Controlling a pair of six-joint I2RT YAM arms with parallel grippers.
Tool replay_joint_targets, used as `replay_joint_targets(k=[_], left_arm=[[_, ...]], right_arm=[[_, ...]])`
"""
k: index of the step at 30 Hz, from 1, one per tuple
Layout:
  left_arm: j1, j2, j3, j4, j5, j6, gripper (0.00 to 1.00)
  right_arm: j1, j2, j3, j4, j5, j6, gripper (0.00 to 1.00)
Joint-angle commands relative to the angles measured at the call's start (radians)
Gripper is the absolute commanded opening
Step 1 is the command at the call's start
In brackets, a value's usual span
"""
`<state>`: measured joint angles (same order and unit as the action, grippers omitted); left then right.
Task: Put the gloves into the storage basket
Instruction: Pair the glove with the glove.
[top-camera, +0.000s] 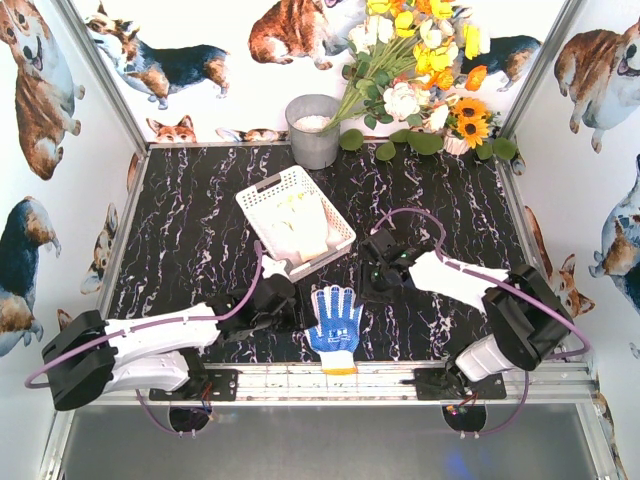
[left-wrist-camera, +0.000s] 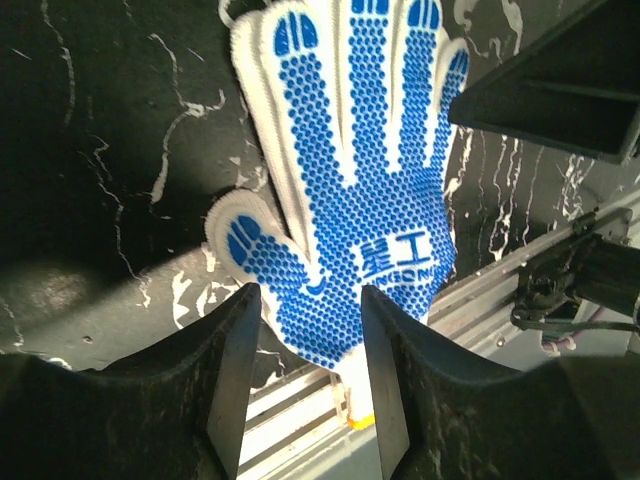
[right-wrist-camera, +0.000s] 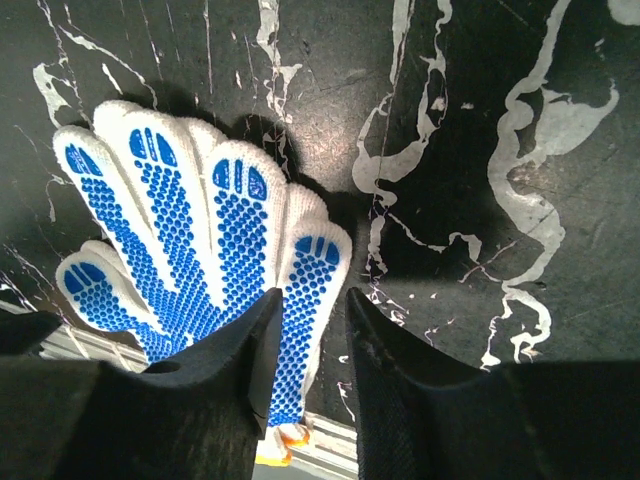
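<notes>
– Black marbled tabletop (top-camera: 190, 230), corgi wallpaper (top-camera: 40, 80) all round. What am I meant to be watching?

– That blue-dotted glove (top-camera: 335, 325). It is lying flat, dots up, at six o'clock on the table, fingers pointing to twelve and cuff reaching over the metal rail (top-camera: 400, 378) at the near edge.

– Is anything holding it?

– No. The left gripper (left-wrist-camera: 308, 300) is hanging just beside it at nine o'clock, fingers standing apart with nothing between them, and the glove's palm is showing through the gap. The right gripper (right-wrist-camera: 312, 300) is sitting at about two o'clock of the glove, jaws parted a little, also empty.

– And where is it going?

– The storage basket (top-camera: 268, 184) is sitting at eleven o'clock from the glove, near mid-table and turned on a diagonal, with pale gloves (top-camera: 300, 225) lying inside. The grey bucket (top-camera: 313, 135) and the flowers (top-camera: 420, 60) are standing at the far edge, twelve to one o'clock, and are not part of it.

– So which step is this?

– I am reading it as the start of a pick on the blue-dotted glove and the one under it. The next move, I would say, is calling for one arm to come down and pinch some knit, then lift the gloves over the basket's near wall. Flat fabric is giving the fingers little to bite, so the cuff on the rail looks the easier hold. With both arms crowding in, only one should be going.
</notes>
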<state>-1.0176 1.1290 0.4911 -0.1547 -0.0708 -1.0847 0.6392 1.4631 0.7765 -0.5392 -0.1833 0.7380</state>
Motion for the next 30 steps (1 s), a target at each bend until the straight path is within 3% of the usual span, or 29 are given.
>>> replay_joint_targets(k=[1, 8, 15, 30], left_arm=[[0.036, 0.017, -0.002, 0.011, 0.019, 0.044, 0.38], [0.066, 0.064, -0.014, 0.063, 0.045, 0.065, 0.27], [0.067, 0.118, -0.017, 0.097, 0.061, 0.068, 0.21], [0.067, 0.205, -0.05, 0.178, 0.047, 0.084, 0.19]], right_arm=[[-0.003, 0.02, 0.032, 0.063, -0.015, -0.005, 0.32], [-0.003, 0.054, 0.033, 0.075, -0.026, -0.009, 0.21], [-0.003, 0.038, 0.037, 0.085, -0.046, -0.002, 0.0], [-0.003, 0.04, 0.053, 0.11, -0.048, -0.014, 0.0]])
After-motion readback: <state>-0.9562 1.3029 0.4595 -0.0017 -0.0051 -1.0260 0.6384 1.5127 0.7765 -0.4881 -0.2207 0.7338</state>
